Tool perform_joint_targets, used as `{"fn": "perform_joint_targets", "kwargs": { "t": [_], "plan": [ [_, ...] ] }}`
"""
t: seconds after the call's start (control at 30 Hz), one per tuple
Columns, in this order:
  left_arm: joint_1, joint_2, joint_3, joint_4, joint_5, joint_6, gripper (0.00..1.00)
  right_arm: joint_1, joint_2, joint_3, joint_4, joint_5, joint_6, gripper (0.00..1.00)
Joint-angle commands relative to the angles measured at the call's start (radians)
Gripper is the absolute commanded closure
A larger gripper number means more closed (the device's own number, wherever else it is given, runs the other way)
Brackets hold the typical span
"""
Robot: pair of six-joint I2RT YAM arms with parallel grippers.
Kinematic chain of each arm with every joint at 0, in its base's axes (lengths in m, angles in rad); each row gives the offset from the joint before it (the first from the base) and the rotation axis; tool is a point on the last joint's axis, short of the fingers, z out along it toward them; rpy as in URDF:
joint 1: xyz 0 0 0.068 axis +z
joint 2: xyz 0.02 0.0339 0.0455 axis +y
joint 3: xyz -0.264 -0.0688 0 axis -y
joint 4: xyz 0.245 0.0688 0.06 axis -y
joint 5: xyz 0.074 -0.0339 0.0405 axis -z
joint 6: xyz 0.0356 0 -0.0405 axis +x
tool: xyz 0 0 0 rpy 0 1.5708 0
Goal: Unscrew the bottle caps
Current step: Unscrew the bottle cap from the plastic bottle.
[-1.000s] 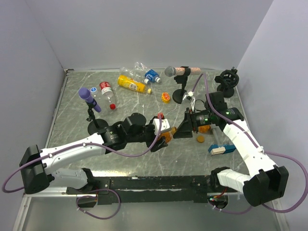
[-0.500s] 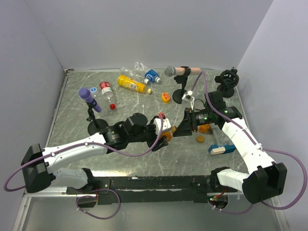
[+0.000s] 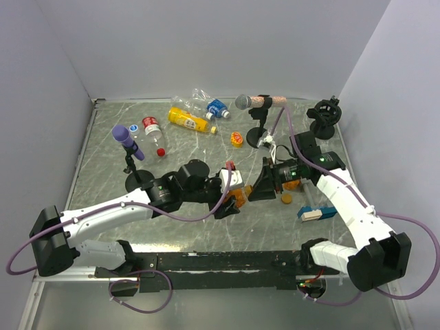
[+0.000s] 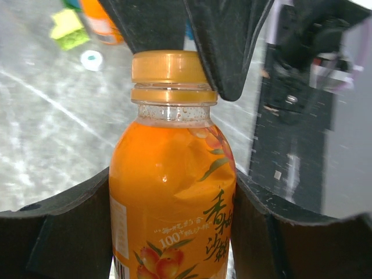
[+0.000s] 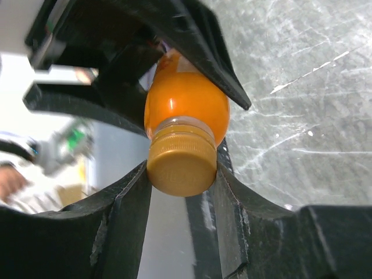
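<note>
- Orange bottle (image 4: 171, 186): stubby, filled with orange liquid, with a printed label. It sits over the middle of the counter (image 3: 103, 179), somewhat nearer the near edge than the far one, between the two arms.
- Cap (image 4: 168, 67): orange-brown and ribbed, seated on the neck above its retaining ring. It faces the counter's right edge.
- Left pincer (image 4: 174, 215): clamped on the bottle's body, one finger pressed against each side of the label.
- Right pincer (image 5: 181, 174): closed around the cap, with a finger touching each flank. Its wrist view looks almost straight at the cap's flat top.
- Loose orange-brown cap (image 3: 286, 199): lies on the counter near the right arm's wrist, on its near-edge side.
- Red cap (image 3: 160, 152): toward the counter's left edge, on the neck of a clear bottle with a red label (image 3: 152, 128).
- Yellow bottle (image 3: 187, 120) and clear bottle with a blue label (image 3: 210, 105): lying on their sides near the far edge.
- Purple-headed microphone (image 3: 126, 139): on a stand toward the left edge.
- Grey-headed microphone (image 3: 243, 102): on a stand near the far edge, right of centre.
</note>
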Motion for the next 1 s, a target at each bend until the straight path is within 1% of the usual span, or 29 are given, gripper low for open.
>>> {"fn": "perform_joint_targets", "kwargs": {
  "t": [0.0,0.1,0.17,0.23,0.33,0.47,0.53,0.6,0.63,0.73,0.8,0.87,0.97],
  "plan": [
    [0.028,0.005,0.026,0.019,0.257,-0.044,0.87,0.088,-0.037,0.081,-0.082,0.018,-0.278,0.99],
    [0.06,0.01,0.027,0.014,0.349,-0.058,0.87,0.132,-0.063,0.092,-0.085,0.052,-0.395,1.0],
    [0.072,0.014,0.031,0.004,0.376,-0.059,0.87,0.151,-0.103,0.087,-0.061,0.066,-0.462,1.0],
    [0.083,0.017,0.037,-0.012,0.399,-0.056,0.87,0.177,-0.145,0.074,-0.045,0.097,-0.574,0.99],
    [0.099,0.031,0.046,-0.03,0.423,-0.05,0.87,0.197,-0.206,0.025,0.028,0.147,-0.65,0.99],
    [0.106,0.051,0.047,-0.026,0.426,-0.049,0.87,0.198,-0.196,0.038,0.016,0.158,-0.687,0.97],
    [0.106,0.053,0.04,-0.013,0.419,-0.05,0.87,0.197,-0.186,0.037,0.016,0.16,-0.665,0.92],
    [0.106,0.054,0.041,-0.016,0.4,-0.046,0.87,0.197,-0.189,0.025,0.045,0.18,-0.606,0.84],
    [0.106,0.054,0.041,-0.019,0.384,-0.041,0.87,0.197,-0.192,0.017,0.079,0.204,-0.545,0.74],
    [0.105,0.051,0.04,-0.033,0.35,-0.032,0.87,0.177,-0.194,0.024,0.095,0.24,-0.449,0.38],
    [0.103,0.041,0.026,-0.029,0.325,-0.03,0.87,0.146,-0.185,0.058,0.066,0.211,-0.411,0.22],
    [0.099,0.03,0.006,-0.013,0.295,-0.035,0.87,0.122,-0.177,0.086,0.032,0.162,-0.38,0.13],
    [0.079,0.011,-0.018,0.004,0.23,-0.039,0.87,0.082,-0.166,0.101,0.003,0.114,-0.305,0.04]
  ]
}}
